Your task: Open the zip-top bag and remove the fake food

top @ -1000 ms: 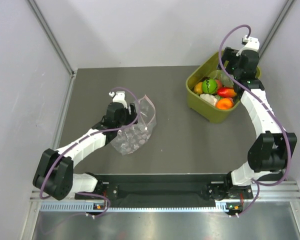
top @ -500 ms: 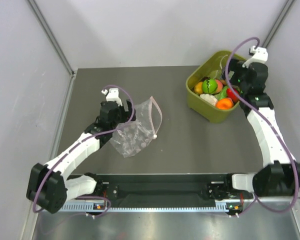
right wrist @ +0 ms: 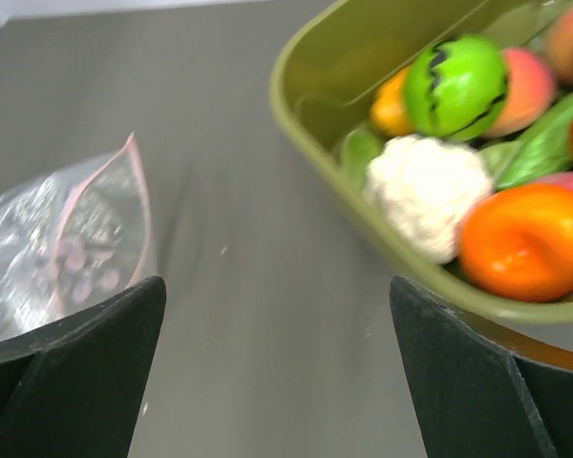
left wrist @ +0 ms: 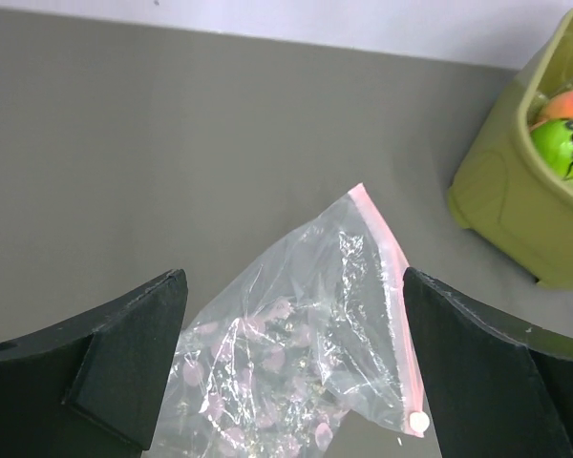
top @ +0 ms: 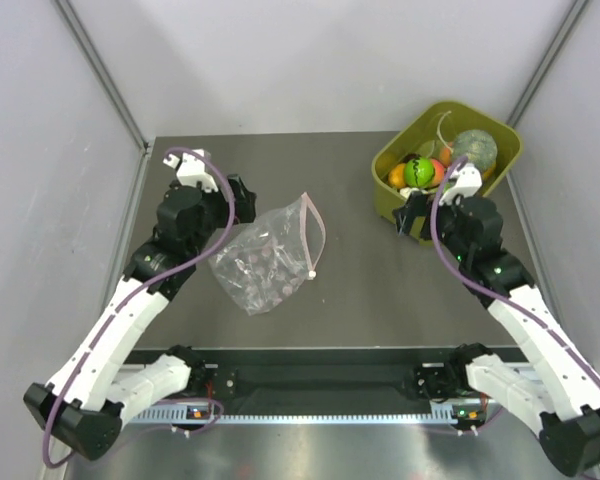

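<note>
Zip-top bag (top: 263, 262) is seen from above lying flat on the dark worktop (top: 370, 290). It is placed just ahead of the left tool (top: 238, 196), a little to its right, and is not touched by it. The right tool (top: 408, 218) is found well apart from the bag, at the near-left corner of the olive-green tub (top: 384, 190). Both tools are held wide open and nothing is gripped. One bag, one tub and two tools are counted. The fake food (top: 417, 172) is gathered inside the tub.

From the left wrist, the bag is shown low between the two dark fingers, apart from both. One pink zip strip (left wrist: 390, 286) is seen along its right edge, with one white slider (left wrist: 418, 420) at the lower end. The tub is cut by the right border; one green piece and one peach piece can be counted there.

From the right wrist, the picture is somewhat blurred. The bag is seen at the left border, near the left finger. In the tub at the upper right are counted one green ball, one yellow-orange piece, one peach piece, one white cauliflower and one large orange piece. More are hidden.
</note>
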